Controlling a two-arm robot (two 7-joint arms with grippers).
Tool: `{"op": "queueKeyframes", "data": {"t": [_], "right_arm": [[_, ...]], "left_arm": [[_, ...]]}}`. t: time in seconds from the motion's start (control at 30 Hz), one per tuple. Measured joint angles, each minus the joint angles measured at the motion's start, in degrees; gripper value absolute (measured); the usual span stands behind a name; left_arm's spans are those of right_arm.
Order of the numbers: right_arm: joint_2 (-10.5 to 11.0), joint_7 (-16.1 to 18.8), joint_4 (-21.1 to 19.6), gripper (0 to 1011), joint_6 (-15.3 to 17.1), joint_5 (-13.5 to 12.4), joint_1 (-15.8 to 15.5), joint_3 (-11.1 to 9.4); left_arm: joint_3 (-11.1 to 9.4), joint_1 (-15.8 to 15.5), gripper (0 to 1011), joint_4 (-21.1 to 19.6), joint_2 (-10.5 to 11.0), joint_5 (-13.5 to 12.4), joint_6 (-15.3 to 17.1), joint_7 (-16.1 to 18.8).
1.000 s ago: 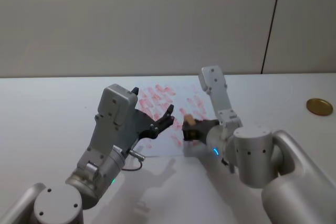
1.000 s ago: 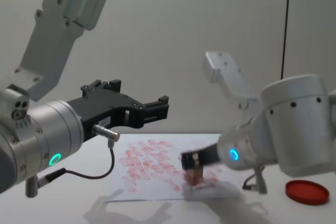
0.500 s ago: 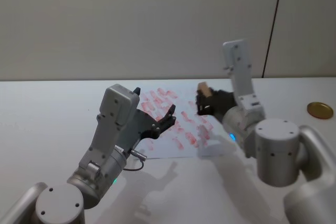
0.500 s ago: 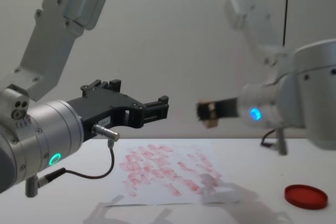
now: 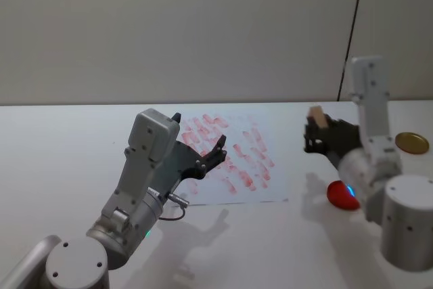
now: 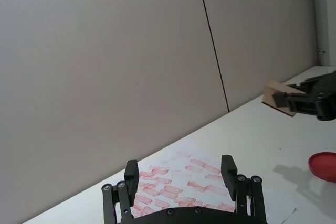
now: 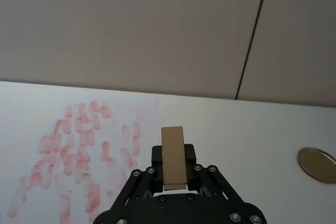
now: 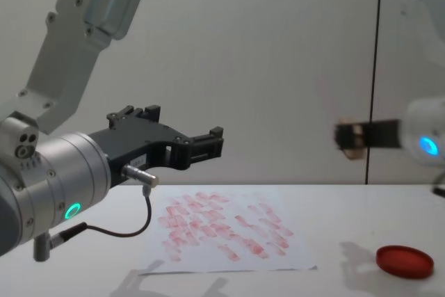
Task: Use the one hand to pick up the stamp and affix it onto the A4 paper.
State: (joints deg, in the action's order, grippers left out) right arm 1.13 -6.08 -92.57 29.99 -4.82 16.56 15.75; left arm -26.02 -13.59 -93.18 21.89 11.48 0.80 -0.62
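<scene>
While the right black two-fingered gripper (image 5: 323,135) hangs in the air clamped on the small tan wooden rectangular stamp (image 5: 316,117), whose long axis sticks out past the fingertips, the white A4 paper covered in red-pink smudges (image 5: 265,189) lies flat on the white table (image 5: 54,147), below and toward the robot's left; the round red ink pad (image 8: 405,261) sits almost under that gripper. The left black gripper (image 5: 211,156) hovers over the paper's near edge with its fingers apart and empty, nearer the sheet; no brand, label or writing can be read.

Head cam looks down from above at the table (image 5: 61,147), chest cam sits lower and looks across it side-on. Both catch the stamped A4 paper (image 5: 233,160) and the red ink pad (image 8: 405,261). Each wrist cam peers out close over its own pincer toward the back wall, paper in both.
</scene>
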Motion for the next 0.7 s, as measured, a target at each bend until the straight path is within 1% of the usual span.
{"op": "queueKeyframes", "data": {"t": [0.03, 0.13, 0.23, 0.43, 0.6, 0.7], "right_arm": [[0.5, -0.7, -0.9, 218, 0.5, -0.6, -0.9, -0.3], [1.2, -1.4, -1.9, 217, 1.0, -1.4, -2.3, -0.9], [2.2, -2.7, -3.2, 218, 1.7, -3.0, -4.4, -1.8], [3.3, -3.7, -3.6, 218, 2.3, -4.9, -6.6, -3.0], [3.8, -3.7, -2.5, 218, 2.6, -6.2, -7.2, -3.8], [3.8, -3.4, -1.9, 218, 2.7, -6.5, -7.2, -4.0]], "left_arm": [[0.0, 0.0, 993, 0.0, 0.0, 0.0, 0.0, 0.0], [0.0, 0.0, 993, 0.0, 0.0, 0.0, 0.0, 0.0], [0.0, 0.0, 993, 0.0, 0.0, 0.0, 0.0, 0.0], [0.0, 0.0, 993, 0.0, 0.0, 0.0, 0.0, 0.0], [0.0, 0.0, 993, 0.0, 0.0, 0.0, 0.0, 0.0], [0.0, 0.0, 993, 0.0, 0.0, 0.0, 0.0, 0.0]]}}
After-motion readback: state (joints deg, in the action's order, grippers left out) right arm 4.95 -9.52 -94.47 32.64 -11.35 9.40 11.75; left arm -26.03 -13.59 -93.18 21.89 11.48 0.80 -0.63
